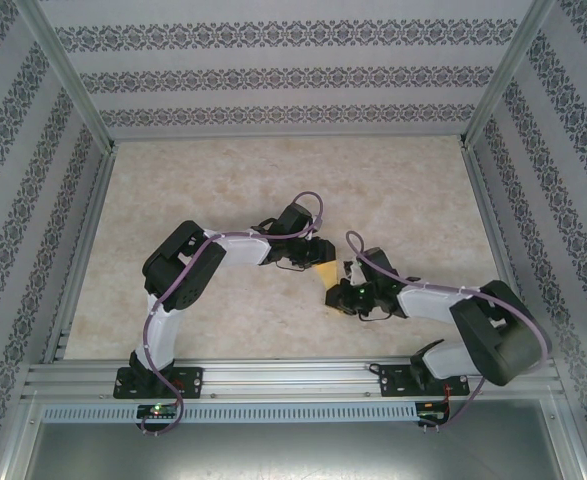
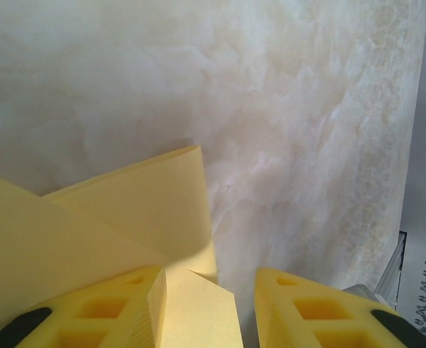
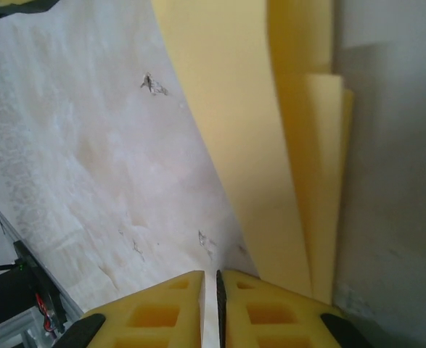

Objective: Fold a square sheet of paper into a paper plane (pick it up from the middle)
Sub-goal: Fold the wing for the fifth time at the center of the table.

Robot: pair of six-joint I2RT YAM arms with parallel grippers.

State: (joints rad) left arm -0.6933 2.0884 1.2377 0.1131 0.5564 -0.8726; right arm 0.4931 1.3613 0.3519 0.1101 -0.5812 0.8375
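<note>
— While both your arms are in there, how far along is the plane?

— Part-way, I'd judge. My sheet of paper (image 1: 325, 274) is not a flat square: it lies in several overlapping layers with creased edges, one flap doubled over the panel below it. That reads as more than the first folds made. I see a narrow, tapering dart, so most of the shaping folds are made.

— Where is it?

— On the worktop (image 1: 223, 190), a little right of its middle and nearer the near edge than the far one, between my two grippers.

— And your jaws?

— My left gripper (image 2: 209, 279) stands open, its jaws apart. One finger (image 2: 118, 312) sits over the folded layers and the other over bare worktop, so nothing is clamped there. My right gripper (image 3: 218, 283) is closed down to a thin slit. The layers run just beside one of its fingers, but I cannot tell whether an edge is nipped in that slit.

— Any worry?

— Thin paper in loose layers may spring apart unless each crease is pressed flat.
</note>
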